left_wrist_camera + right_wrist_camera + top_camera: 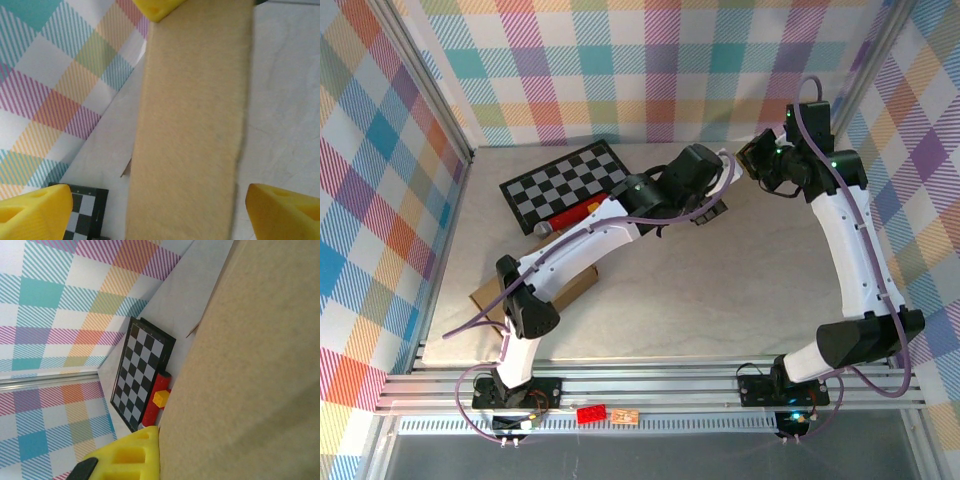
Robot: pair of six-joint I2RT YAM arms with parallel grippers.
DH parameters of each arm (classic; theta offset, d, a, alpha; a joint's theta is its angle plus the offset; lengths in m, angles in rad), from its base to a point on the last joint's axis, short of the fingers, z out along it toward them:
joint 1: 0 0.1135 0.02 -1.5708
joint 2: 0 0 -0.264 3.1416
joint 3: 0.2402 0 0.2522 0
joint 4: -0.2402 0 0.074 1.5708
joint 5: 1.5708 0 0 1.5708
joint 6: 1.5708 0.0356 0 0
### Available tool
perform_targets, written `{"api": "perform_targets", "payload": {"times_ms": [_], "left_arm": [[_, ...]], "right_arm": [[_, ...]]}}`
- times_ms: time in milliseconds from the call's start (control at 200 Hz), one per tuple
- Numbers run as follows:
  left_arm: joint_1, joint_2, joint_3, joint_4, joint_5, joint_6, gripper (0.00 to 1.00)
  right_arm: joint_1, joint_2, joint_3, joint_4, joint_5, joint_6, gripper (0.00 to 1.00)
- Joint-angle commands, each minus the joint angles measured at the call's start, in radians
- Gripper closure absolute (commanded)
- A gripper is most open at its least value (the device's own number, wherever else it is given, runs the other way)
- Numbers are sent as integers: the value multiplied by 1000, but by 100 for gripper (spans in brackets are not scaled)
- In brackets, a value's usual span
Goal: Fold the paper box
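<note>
**Partner:** What do you have in front of you, biggest first?

**Me:** The table [740,290] carries most of it. The biggest thing on it is the paper box [192,125]. One separate long tan panel is held in the air by my right pincer toward the far edge, to the right of the chessboard [570,185], which lies by the far left corner. More brown card [485,295] lies at the near left edge under my left arm. I cannot tell whether it belongs to the box.

**Partner:** And your pincers?

**Me:** My left pincer [160,212] is spread wide, with a fingertip on either side of the panel and neither one touching it. My right pincer [145,450] is pressed together. The panel runs hard against its finger, so I judge that it pinches the panel's end. The smallest thing is a red stick [570,215], lying at the chessboard's near edge.

**Partner:** Which step are you on?

**Me:** I think I am partway through a handover: the right holds the panel raised while the left stands free around it. The next move calls for my left pincer to meet the panel squarely and close on it so that the right can let go. The card looks thin, so an off-centre push could buckle it or pull it out of the pinch.
</note>
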Motion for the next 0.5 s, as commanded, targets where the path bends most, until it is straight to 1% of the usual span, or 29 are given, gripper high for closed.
{"api": "perform_targets", "payload": {"times_ms": [0, 90, 125, 175, 200, 220, 240, 270, 310, 370, 390, 420, 450, 470, 480, 495], "left_arm": [[-10, 13, 45, 14, -78, 12, 24], [-12, 18, 42, 14, -74, 6, 46], [-13, 18, 39, 16, -67, 7, 50], [-13, 21, 40, 15, -61, 4, 54], [-14, 23, 40, 14, -55, 3, 58], [-14, 24, 42, 12, -53, 3, 64], [-14, 24, 41, 11, -50, 0, 72], [-16, 22, 40, 14, -51, -5, 87], [-15, 18, 38, 19, -57, -17, 100], [-14, -4, 17, 44, -57, -32, 100], [-13, -14, 4, 58, -54, -36, 100], [-10, -34, -17, 77, -42, -43, 100], [-3, -56, -37, 96, -27, -56, 100], [2, -69, -50, 103, -15, -71, 100], [6, -77, -56, 107, -8, -77, 100], [12, -88, -64, 113, 3, -85, 100]], "right_arm": [[13, -47, -10, -5, -26, -31, 100], [17, -57, -10, -10, -34, -30, 100], [17, -60, -11, -10, -41, -31, 100], [19, -62, -14, -9, -54, -31, 100], [19, -63, -14, -9, -60, -31, 100], [19, -65, -17, -5, -65, -31, 100], [20, -67, -19, -1, -70, -31, 100], [20, -70, -21, 5, -78, -31, 100], [20, -71, -19, 8, -88, -34, 100], [19, -69, -7, 8, -96, -49, 100], [18, -69, -1, 10, -101, -55, 95], [15, -67, 11, 11, -108, -62, 85], [11, -63, 26, 10, -112, -66, 73], [5, -61, 42, 7, -115, -66, 62], [4, -58, 51, 4, -115, -66, 59], [0, -54, 66, -4, -114, -66, 51]]}}
